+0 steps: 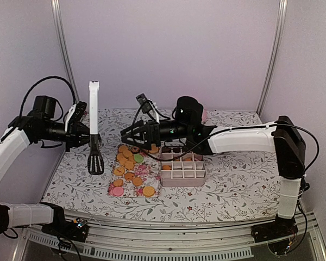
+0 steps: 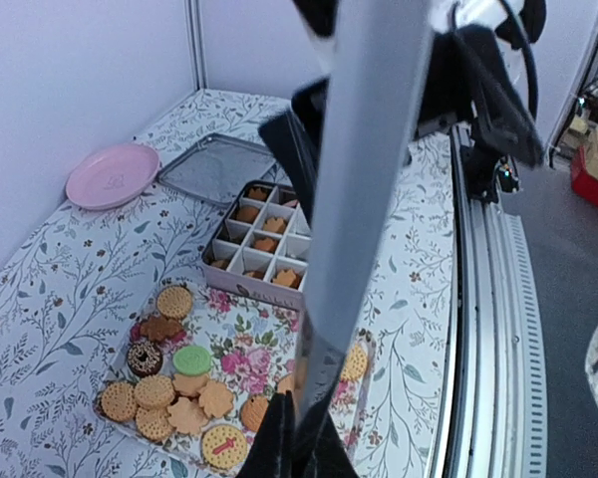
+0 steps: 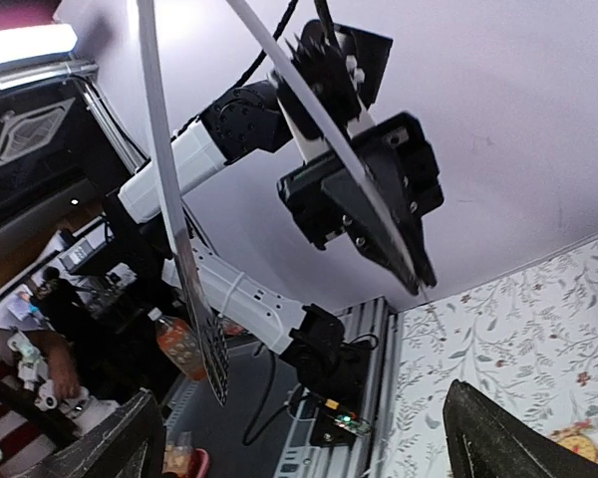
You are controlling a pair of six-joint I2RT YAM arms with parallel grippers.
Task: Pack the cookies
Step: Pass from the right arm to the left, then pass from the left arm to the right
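The cookies (image 1: pixel 129 166) lie on a floral mat (image 1: pixel 145 174) beside the divided box (image 1: pixel 183 173). They look light, stiff and crumbly, best scooped from beneath. The left claw (image 1: pixel 89 133) clenches the spatula (image 1: pixel 94 109); the right claw (image 1: pixel 131 140) gapes empty.

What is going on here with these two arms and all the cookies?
The left gripper is shut on a spatula and holds it upright, black head down, just left of the cookies in the top view. The right gripper is open over the cookies and holds nothing. Most cookies lie on a flowered mat, and a few are already in the divided box.
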